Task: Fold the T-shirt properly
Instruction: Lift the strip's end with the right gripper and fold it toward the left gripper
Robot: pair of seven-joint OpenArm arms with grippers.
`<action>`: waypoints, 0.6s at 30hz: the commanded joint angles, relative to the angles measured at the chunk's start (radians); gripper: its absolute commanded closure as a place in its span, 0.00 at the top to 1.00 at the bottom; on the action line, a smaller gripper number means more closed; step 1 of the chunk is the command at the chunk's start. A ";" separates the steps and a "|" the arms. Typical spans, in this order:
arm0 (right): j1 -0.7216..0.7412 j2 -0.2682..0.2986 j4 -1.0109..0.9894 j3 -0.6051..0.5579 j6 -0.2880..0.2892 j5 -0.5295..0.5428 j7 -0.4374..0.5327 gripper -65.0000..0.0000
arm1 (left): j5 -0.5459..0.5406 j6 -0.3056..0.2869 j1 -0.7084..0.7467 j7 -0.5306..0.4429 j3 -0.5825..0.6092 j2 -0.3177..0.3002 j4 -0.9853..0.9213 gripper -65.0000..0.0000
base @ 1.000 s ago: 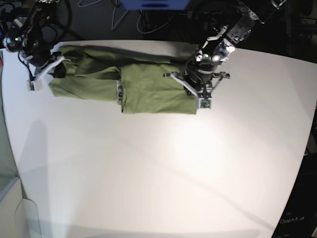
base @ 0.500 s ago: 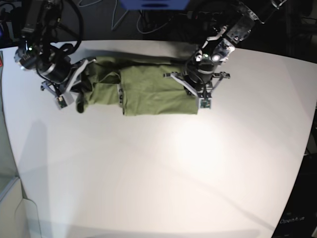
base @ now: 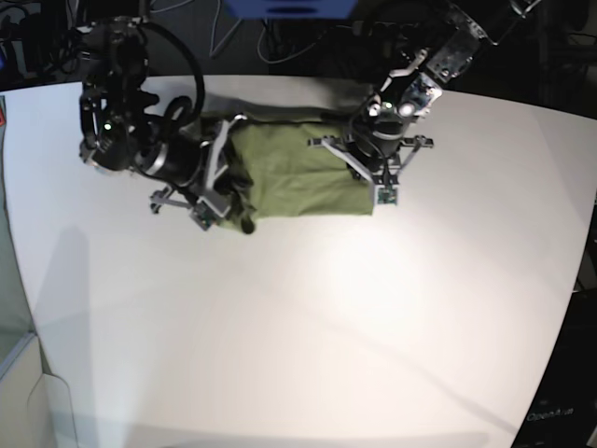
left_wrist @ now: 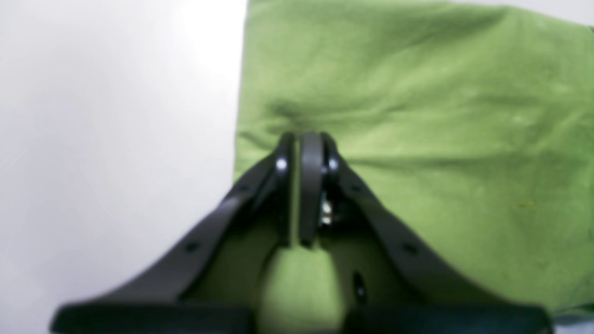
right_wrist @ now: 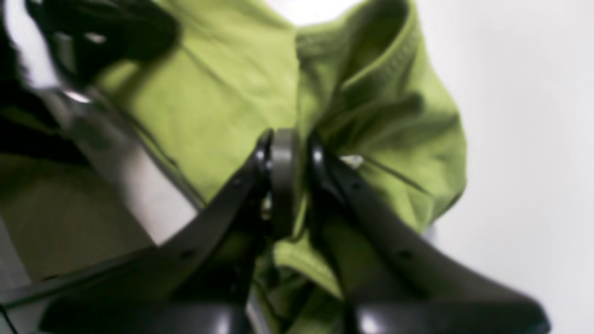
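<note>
Basically, olive-green T-shirt (base: 298, 173) lies on white table (base: 308, 327) near its far edge, bunched into a rough rectangle btwn the two arms. Flat, fairly smooth section toward base-view right; rumpled, lifted section toward base-view left.

Left gripper (left_wrist: 304, 139) (base-view right (base: 381, 182)) is pinched tight on the shirt close to its edge, cloth pulled into small creases at the tips. Wrist cam shows the straight cloth edge running just beside the fingers w/ bare table to one side, and a hump of green fabric bulging btwn the finger bases. Jaws narrow, no gap visible apart from the cloth.

Right gripper (right_wrist: 287, 139) (base-view left (base: 219, 201)) is also clamped down narrow on a gathered fold of the shirt. Wrist cam: fabric bunches around the tips, a ribbed hem or collar band curling above, a loose lobe hanging toward the table side. Cloth looks raised off the table at this end; exact height can't tell, frame is blurry. Top-left of that view has dark blurred hardware, can't ID.

In base view, right arm leans over the shirt's left end, black cables looped behind it. The arms are well apart, shirt spanning between. Rest of the table bare white, w/ dark clutter beyond the far edge.
</note>
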 commanded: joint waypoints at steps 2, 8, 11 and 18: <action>0.029 -0.001 0.018 -0.031 0.003 0.025 0.023 0.01 | -0.035 0.033 0.016 0.096 0.000 -0.012 -0.017 0.04; 0.114 -0.052 0.016 -0.080 0.003 0.023 -0.068 0.01 | -0.027 0.033 0.019 0.095 0.002 -0.010 -0.017 0.04; 0.146 -0.066 0.013 -0.126 0.003 0.025 -0.097 0.01 | -0.029 0.034 0.020 0.091 0.002 -0.010 -0.017 0.04; 0.106 -0.113 0.011 -0.168 0.003 0.026 -0.093 0.01 | -0.033 0.034 0.016 0.090 0.002 -0.002 -0.017 0.04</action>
